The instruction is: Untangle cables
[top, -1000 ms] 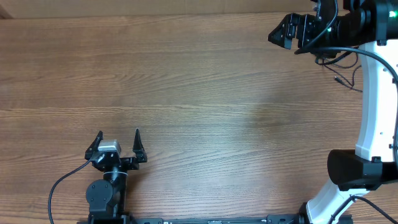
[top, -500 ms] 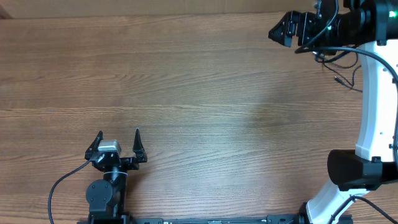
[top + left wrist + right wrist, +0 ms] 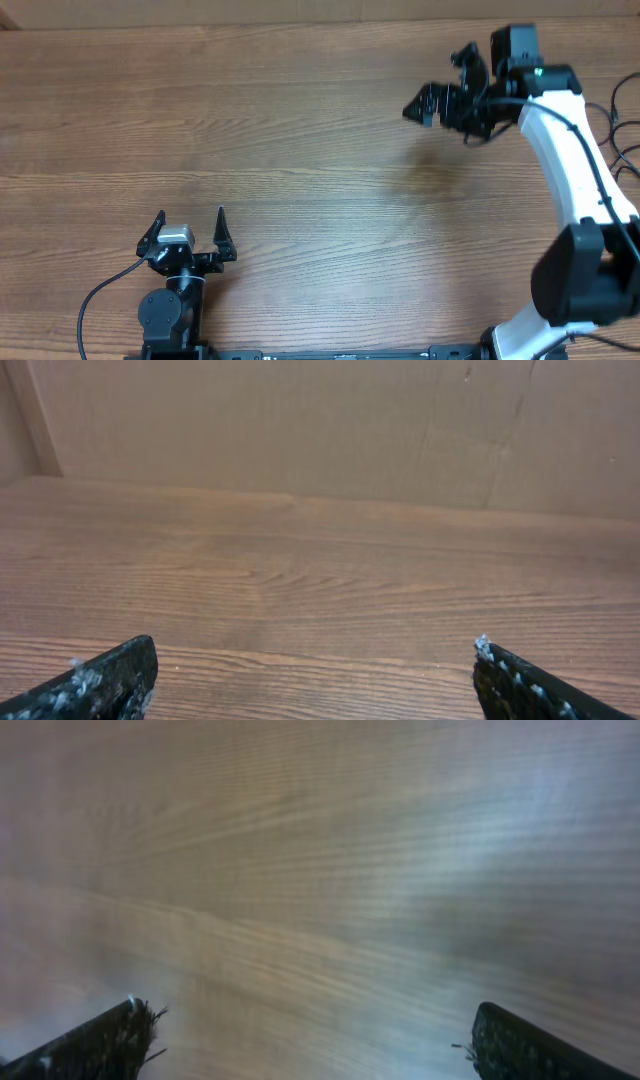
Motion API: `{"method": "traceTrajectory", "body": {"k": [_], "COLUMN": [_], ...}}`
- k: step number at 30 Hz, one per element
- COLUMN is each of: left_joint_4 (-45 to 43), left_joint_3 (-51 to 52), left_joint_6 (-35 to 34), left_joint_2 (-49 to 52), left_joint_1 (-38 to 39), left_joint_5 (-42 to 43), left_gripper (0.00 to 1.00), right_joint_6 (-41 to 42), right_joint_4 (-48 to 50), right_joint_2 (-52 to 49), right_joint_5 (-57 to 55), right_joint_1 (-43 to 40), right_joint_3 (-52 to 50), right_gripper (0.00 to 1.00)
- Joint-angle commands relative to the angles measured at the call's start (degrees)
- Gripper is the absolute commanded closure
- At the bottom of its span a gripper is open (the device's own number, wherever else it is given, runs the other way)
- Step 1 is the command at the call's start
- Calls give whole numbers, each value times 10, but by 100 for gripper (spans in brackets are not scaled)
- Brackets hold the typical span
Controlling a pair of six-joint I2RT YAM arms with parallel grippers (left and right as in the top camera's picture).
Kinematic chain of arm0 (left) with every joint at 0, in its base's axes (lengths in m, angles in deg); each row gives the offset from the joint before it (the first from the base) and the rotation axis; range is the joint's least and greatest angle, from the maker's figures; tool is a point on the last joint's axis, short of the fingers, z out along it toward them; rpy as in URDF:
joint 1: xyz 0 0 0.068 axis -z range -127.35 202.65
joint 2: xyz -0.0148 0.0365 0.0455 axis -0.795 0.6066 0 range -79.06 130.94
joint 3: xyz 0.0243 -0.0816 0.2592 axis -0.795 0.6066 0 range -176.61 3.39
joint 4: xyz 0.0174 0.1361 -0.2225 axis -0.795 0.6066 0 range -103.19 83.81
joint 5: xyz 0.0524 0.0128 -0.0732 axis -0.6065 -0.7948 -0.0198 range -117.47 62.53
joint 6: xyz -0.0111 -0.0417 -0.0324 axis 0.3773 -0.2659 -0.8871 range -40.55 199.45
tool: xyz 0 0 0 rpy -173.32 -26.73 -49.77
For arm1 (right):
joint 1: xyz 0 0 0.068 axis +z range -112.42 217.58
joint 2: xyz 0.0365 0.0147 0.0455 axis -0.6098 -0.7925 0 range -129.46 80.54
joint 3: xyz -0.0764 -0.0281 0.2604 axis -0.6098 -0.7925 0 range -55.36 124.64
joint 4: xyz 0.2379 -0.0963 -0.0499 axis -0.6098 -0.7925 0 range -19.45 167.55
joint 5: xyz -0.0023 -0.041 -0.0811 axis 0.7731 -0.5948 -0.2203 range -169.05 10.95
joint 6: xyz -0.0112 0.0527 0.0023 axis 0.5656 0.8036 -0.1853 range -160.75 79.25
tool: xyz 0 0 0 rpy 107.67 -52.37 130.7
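Thin black cables (image 3: 622, 150) lie at the far right edge of the wooden table (image 3: 300, 150), partly hidden behind the white right arm and partly cut off by the frame. My right gripper (image 3: 438, 82) is open and empty, hovering over bare wood well left of the cables. Its wrist view is blurred and shows only wood between the fingertips (image 3: 110, 1035). My left gripper (image 3: 190, 213) is open and empty near the front left. Its wrist view shows bare wood between its fingertips (image 3: 120, 670). No cable shows in either wrist view.
A brown cardboard wall (image 3: 320, 420) stands along the table's far edge. The white right arm (image 3: 575, 170) reaches from its base at the front right up to the back. The left arm's own thick black wire (image 3: 100, 295) loops beside its base.
My right gripper has swung left and toward the table's middle from the back right corner. The cables now show at the right edge. The left arm has not moved.
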Motion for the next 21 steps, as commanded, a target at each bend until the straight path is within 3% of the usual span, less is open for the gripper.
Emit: {"method": "traceTrajectory", "body": {"k": [1, 21], "left_joint_4": [0, 0], "left_joint_3": [2, 2], "left_joint_6": [-11, -11], "left_joint_2": [-7, -7], "left_joint_1": [-4, -4], "left_joint_5": [10, 10], "left_gripper": [0, 0], "right_joint_6": [0, -2], "right_joint_4": [56, 569], "right_joint_2": [95, 490], "right_joint_5": [3, -75], "right_joint_1": [3, 3], "right_joint_3": [-78, -544], "right_gripper": [0, 0]}}
